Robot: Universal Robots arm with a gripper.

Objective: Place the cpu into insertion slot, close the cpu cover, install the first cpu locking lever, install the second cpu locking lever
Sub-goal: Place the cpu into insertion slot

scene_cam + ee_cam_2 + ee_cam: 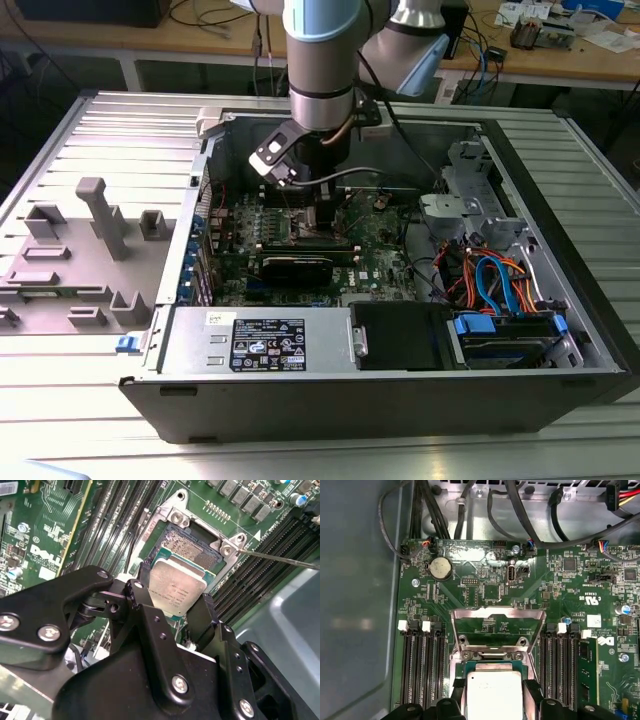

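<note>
Two fingers [205,615] of gripper [172,605] clamp cpu [177,587] by opposite edges, partly over insertion slot [192,547]; socket contacts exposed beyond chip. Hinged open: cpu cover [495,612]. Exterior view: gripper at 1 o'clock of black card [295,267].

One cpu [177,587], one insertion slot [192,547] (uncovered)

Faint print marks the cpu [177,591], white lettering the circuit board [485,587], a label [268,345] the power supply [190,338].
</note>
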